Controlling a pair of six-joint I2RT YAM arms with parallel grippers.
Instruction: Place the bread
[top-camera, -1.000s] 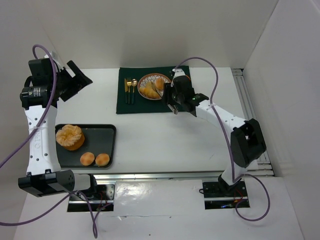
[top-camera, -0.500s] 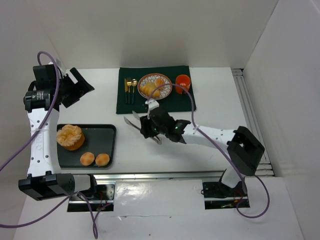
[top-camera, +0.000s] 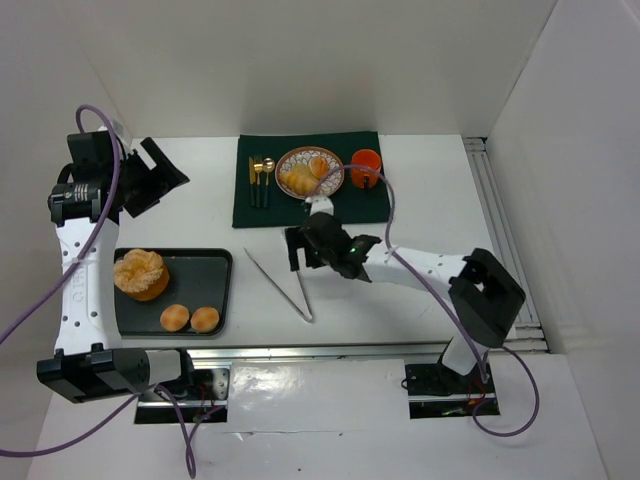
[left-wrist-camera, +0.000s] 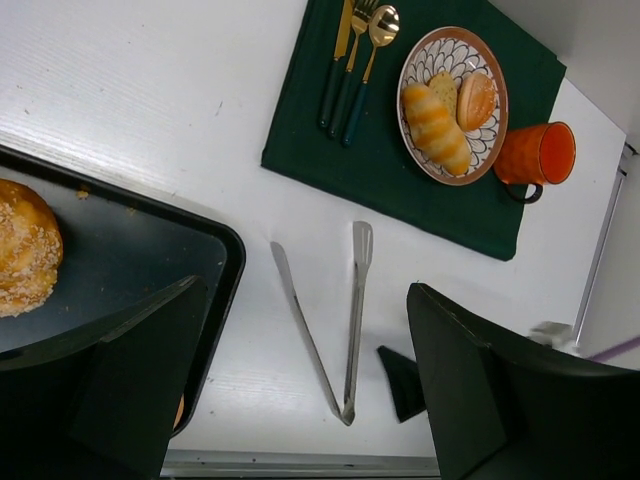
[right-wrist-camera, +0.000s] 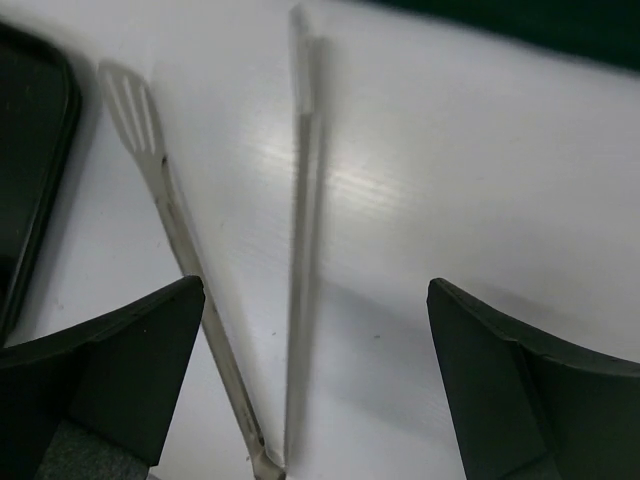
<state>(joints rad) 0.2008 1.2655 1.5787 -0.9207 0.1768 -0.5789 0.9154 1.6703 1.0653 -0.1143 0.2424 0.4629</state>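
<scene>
The bread shows as a long roll (top-camera: 297, 181) and a round bun (top-camera: 320, 165) on the patterned plate (top-camera: 308, 155), seen too in the left wrist view as roll (left-wrist-camera: 435, 128) and bun (left-wrist-camera: 476, 100). Metal tongs (top-camera: 285, 287) lie flat on the white table, arms spread, hinge toward the near edge (right-wrist-camera: 270, 462). My right gripper (top-camera: 318, 258) hovers just above them, open, holding nothing (right-wrist-camera: 315, 380). At the far left my left gripper (top-camera: 150, 175) hangs high and open, nothing between its fingers (left-wrist-camera: 300, 400).
A black tray (top-camera: 215, 270) at the left holds a large seeded loaf (top-camera: 140, 273) and two small buns (top-camera: 175, 317). The plate sits on a green placemat (top-camera: 245, 210) with gold cutlery (top-camera: 260, 180) and an orange cup (top-camera: 366, 162).
My right arm carried the tongs from the plate to the table's near middle, then opened and let them go. They now lie on the table. The left arm barely moved.
</scene>
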